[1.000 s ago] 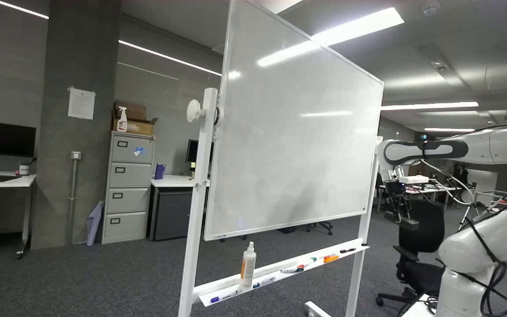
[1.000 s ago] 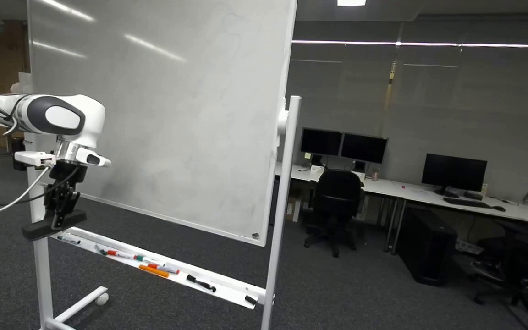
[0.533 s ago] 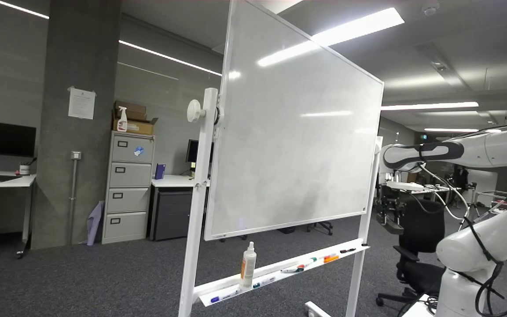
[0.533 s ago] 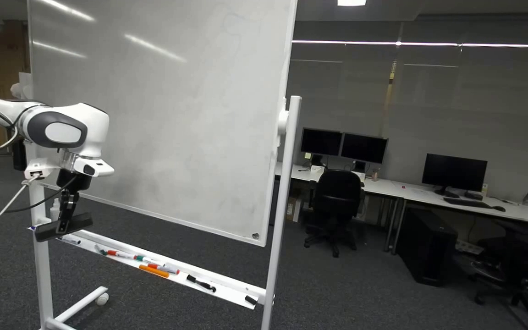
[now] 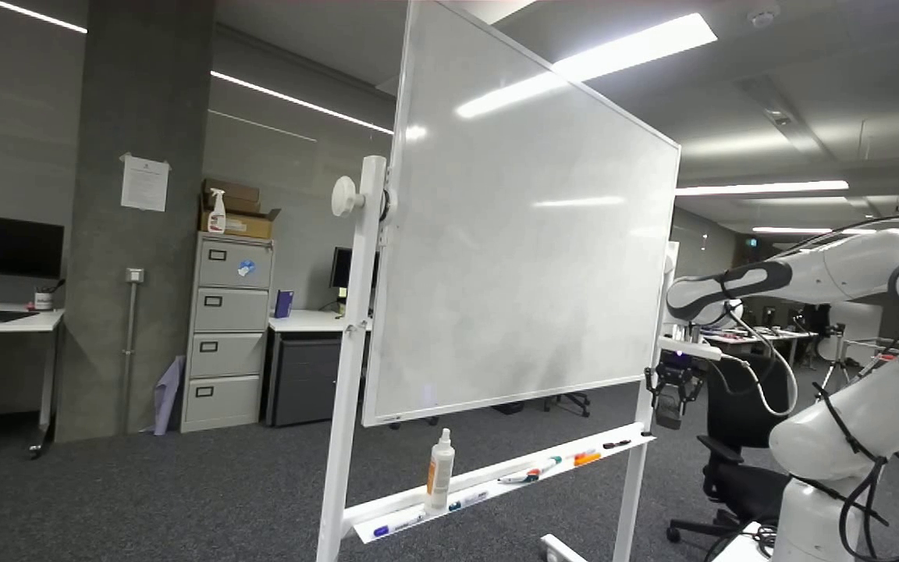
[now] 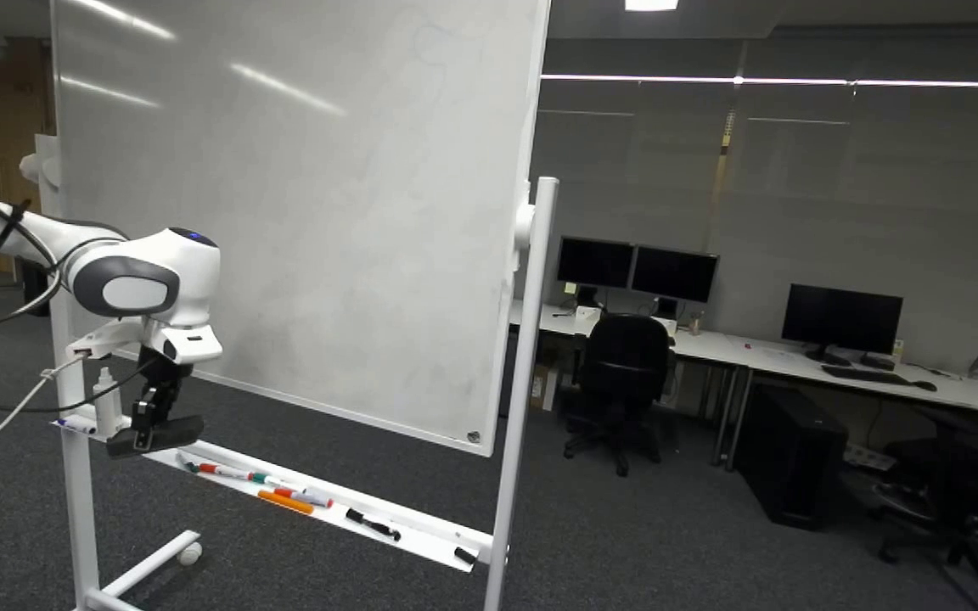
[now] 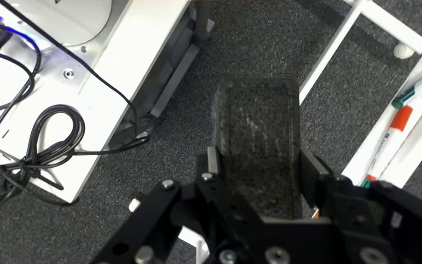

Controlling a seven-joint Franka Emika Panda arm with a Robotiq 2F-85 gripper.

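A dark, felt-like block, resembling a board eraser (image 7: 256, 146), is clamped between the two fingers of my gripper (image 7: 262, 161) in the wrist view. Its far end juts out beyond the fingertips, and its near end sits close to the palm. In both exterior views the gripper (image 6: 154, 416) points down with the eraser (image 6: 158, 435) lying roughly level below it. The large whiteboard (image 6: 311, 212) stands beside the arm, and the eraser hangs lower than the board's bottom edge. Around that height, the pen tray (image 6: 429, 543) appears behind the eraser; contact between them cannot be told.
Several markers, among them an orange one (image 6: 285, 501), lie along the tray. A clear spray bottle (image 5: 440, 476) stands upright on it. A black office chair (image 5: 746, 406) is behind the gripper. Looped black cables (image 7: 55, 146) rest on the white table (image 7: 123, 62) by the robot's base.
The arm has come down and shifted toward the whiteboard, carrying the eraser, with the wrist turning somewhat. The grip looks the same. Board, tray and bottle have stayed put.
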